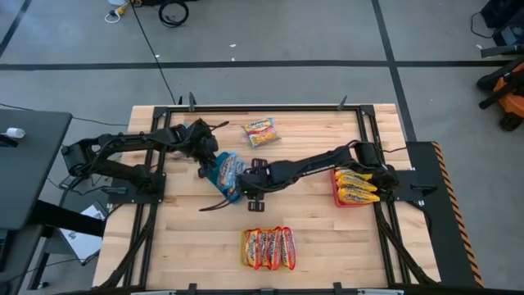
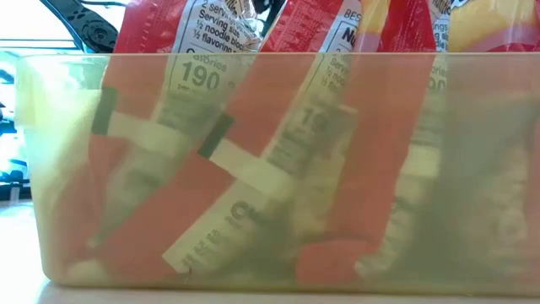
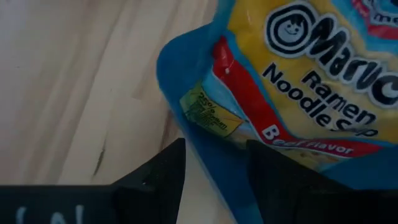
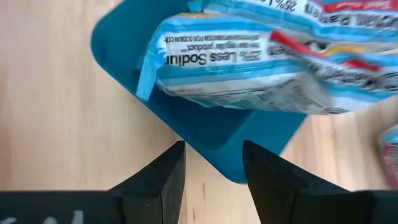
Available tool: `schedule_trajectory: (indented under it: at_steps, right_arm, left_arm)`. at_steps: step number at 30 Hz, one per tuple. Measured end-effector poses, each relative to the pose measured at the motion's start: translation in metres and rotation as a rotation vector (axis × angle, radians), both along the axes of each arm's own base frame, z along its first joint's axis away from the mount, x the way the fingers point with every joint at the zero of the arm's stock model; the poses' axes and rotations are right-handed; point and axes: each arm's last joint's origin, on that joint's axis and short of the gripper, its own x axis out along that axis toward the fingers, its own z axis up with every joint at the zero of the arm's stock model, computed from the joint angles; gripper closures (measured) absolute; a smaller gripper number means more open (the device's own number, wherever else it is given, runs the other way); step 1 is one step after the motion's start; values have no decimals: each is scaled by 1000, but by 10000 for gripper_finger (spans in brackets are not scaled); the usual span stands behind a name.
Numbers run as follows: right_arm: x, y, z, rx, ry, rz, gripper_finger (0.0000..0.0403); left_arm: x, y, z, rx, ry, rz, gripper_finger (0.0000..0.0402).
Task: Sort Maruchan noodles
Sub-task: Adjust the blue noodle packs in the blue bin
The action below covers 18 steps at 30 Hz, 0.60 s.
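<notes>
Noodle packet [image 3: 311, 81] reads "Ramen Noodle Soup, Beef Flavor".

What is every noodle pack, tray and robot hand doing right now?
loose packet: flat on the table, in no tray.
blue tray: holding blue-edged packets.
red tray: holding yellow-orange packets.
yellow tray: filled with a row of red-orange packets.
left gripper: open, at the blue tray's edge.
right gripper: open, at the blue tray's corner.

both arms crowd blue tray [image 1: 230, 175] (mid-table), bare wood [image 1: 327, 238] toward front right
</notes>
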Motion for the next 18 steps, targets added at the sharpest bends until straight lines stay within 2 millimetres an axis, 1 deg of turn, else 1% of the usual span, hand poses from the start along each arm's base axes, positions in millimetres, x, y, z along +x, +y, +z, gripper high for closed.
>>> schedule_trajectory:
  at_steps: [4, 7, 10, 13, 16, 18]
  right_arm:
    - [-3, 9, 15, -18, 38, 22, 238]
    - [-12, 14, 16, -53, 119, 0, 238]
    - [-21, 12, 5, -44, 188, -61, 238]
    - [-25, 5, -12, 3, 212, -116, 238]
    - [-20, 0, -25, 39, 143, -132, 238]
    - [-15, -1, -31, 64, 68, -125, 238]
  left_arm:
    - [-2, 3, -1, 19, 18, 17, 231]
    - [-3, 5, -1, 9, 18, 41, 231]
    - [-2, 3, 0, 6, 9, 28, 231]
    - [3, -4, 1, 20, -17, -53, 231]
    - [9, -12, 2, 73, -28, -137, 231]
    - [13, -17, 2, 127, -20, -160, 231]
